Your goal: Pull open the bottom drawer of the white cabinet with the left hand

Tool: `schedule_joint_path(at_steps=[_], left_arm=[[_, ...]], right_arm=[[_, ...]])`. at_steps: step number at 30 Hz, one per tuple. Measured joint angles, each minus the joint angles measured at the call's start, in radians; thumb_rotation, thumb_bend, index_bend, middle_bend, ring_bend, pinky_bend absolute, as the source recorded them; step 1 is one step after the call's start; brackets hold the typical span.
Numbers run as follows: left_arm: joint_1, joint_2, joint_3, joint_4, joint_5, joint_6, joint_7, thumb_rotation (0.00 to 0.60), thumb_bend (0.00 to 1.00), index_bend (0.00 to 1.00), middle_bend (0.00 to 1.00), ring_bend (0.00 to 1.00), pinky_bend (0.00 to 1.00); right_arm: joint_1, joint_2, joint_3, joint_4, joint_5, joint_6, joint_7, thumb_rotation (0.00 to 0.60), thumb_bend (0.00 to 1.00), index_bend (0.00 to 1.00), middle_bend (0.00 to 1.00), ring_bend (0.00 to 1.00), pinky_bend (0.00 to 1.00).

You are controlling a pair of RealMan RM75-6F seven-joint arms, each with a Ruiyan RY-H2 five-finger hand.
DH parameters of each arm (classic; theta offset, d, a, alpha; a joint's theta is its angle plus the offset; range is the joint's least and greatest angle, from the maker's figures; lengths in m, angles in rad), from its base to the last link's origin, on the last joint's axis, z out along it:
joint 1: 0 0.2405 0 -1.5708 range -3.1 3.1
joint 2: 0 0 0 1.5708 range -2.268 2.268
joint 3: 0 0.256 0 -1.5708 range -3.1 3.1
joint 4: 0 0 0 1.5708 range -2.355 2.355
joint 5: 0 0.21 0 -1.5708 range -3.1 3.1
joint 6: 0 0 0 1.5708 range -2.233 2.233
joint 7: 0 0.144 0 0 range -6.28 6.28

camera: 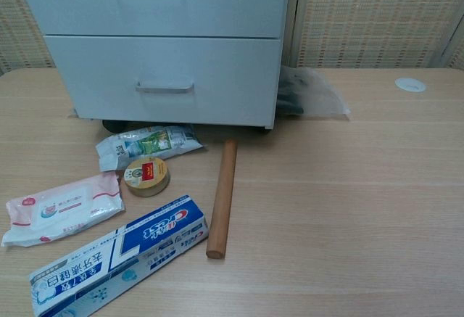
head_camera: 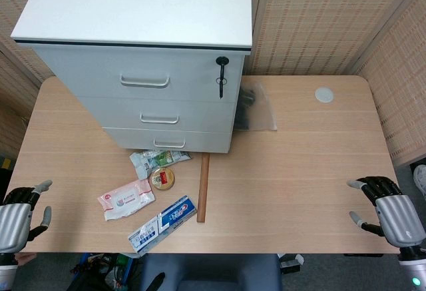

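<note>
The white cabinet (head_camera: 146, 58) stands at the back left of the table with three drawers, all closed. Its bottom drawer (head_camera: 170, 140) carries a small handle (head_camera: 169, 143); in the chest view the same drawer (camera: 167, 81) and handle (camera: 164, 87) face me. My left hand (head_camera: 18, 216) hovers at the table's near left corner, fingers apart, holding nothing, far from the drawer. My right hand (head_camera: 389, 210) sits at the near right edge, also empty with fingers spread. Neither hand shows in the chest view.
In front of the cabinet lie a green packet (camera: 145, 145), a round tin (camera: 146, 176), a pink wipes pack (camera: 61, 207), a toothpaste box (camera: 119, 255) and a wooden stick (camera: 221, 196). A clear bag (camera: 308, 93) sits right of the cabinet; a white disc (head_camera: 324, 94) lies far right.
</note>
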Motion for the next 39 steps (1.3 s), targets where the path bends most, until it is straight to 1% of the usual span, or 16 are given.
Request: schedule_joint_path(at_steps=[6,14,19,21,23,26,27,30,32,35,39], left_arm=[[0.001,0.002,-0.001,0.003,0.009,0.004,-0.009,0.6,0.5,0.21,0.31,0.26,0.2],[-0.01,0.002,-0.003,0.002,0.029,0.0,-0.013,0.6,0.5,0.21,0.3,0.26,0.2],[-0.045,0.013,-0.013,0.002,0.057,-0.026,-0.035,0.6,0.5,0.22,0.3,0.26,0.2],[-0.062,0.019,-0.018,0.001,0.071,-0.04,-0.052,0.6,0.5,0.23,0.31,0.28,0.22],[-0.088,0.027,-0.026,0.0,0.089,-0.058,-0.079,0.6,0.5,0.24,0.36,0.34,0.3],[-0.136,0.035,-0.04,0.002,0.12,-0.091,-0.127,0.6,0.5,0.25,0.49,0.45,0.51],[-0.152,0.037,-0.044,0.003,0.13,-0.103,-0.141,0.6,0.5,0.25,0.55,0.5,0.6],[-0.21,0.04,-0.055,0.009,0.16,-0.155,-0.185,0.6,0.5,0.26,0.69,0.65,0.8],[-0.254,0.038,-0.061,0.016,0.178,-0.198,-0.212,0.6,0.5,0.26,0.75,0.72,0.87],[-0.316,0.032,-0.067,0.025,0.198,-0.263,-0.246,0.6,0.5,0.26,0.82,0.81,0.94],[-0.397,0.022,-0.074,0.031,0.215,-0.346,-0.31,0.6,0.57,0.24,0.89,0.88,0.99]], right_arm=[[0.0,-0.006,-0.001,0.002,0.005,0.004,-0.002,0.6,0.19,0.29,0.28,0.21,0.18],[-0.016,-0.006,-0.002,0.009,0.01,0.037,0.007,0.6,0.19,0.29,0.28,0.21,0.18],[-0.025,-0.005,0.004,0.009,0.018,0.058,0.005,0.6,0.19,0.29,0.28,0.21,0.18],[-0.027,-0.006,0.006,0.008,0.019,0.063,0.002,0.6,0.19,0.29,0.28,0.21,0.18],[-0.028,-0.006,0.007,0.006,0.019,0.067,-0.001,0.6,0.19,0.29,0.28,0.21,0.18],[-0.029,-0.005,0.01,0.001,0.019,0.071,-0.008,0.6,0.19,0.29,0.28,0.21,0.18],[-0.029,-0.005,0.011,-0.001,0.019,0.073,-0.01,0.6,0.19,0.29,0.28,0.21,0.18],[-0.029,0.0,0.015,-0.007,0.017,0.081,-0.02,0.6,0.18,0.29,0.29,0.21,0.18],[-0.03,0.003,0.018,-0.014,0.013,0.09,-0.027,0.6,0.18,0.29,0.29,0.21,0.18],[-0.033,0.009,0.022,-0.023,0.011,0.102,-0.041,0.6,0.18,0.29,0.29,0.21,0.18],[-0.037,0.017,0.029,-0.034,0.01,0.117,-0.064,0.6,0.18,0.29,0.29,0.21,0.18]])
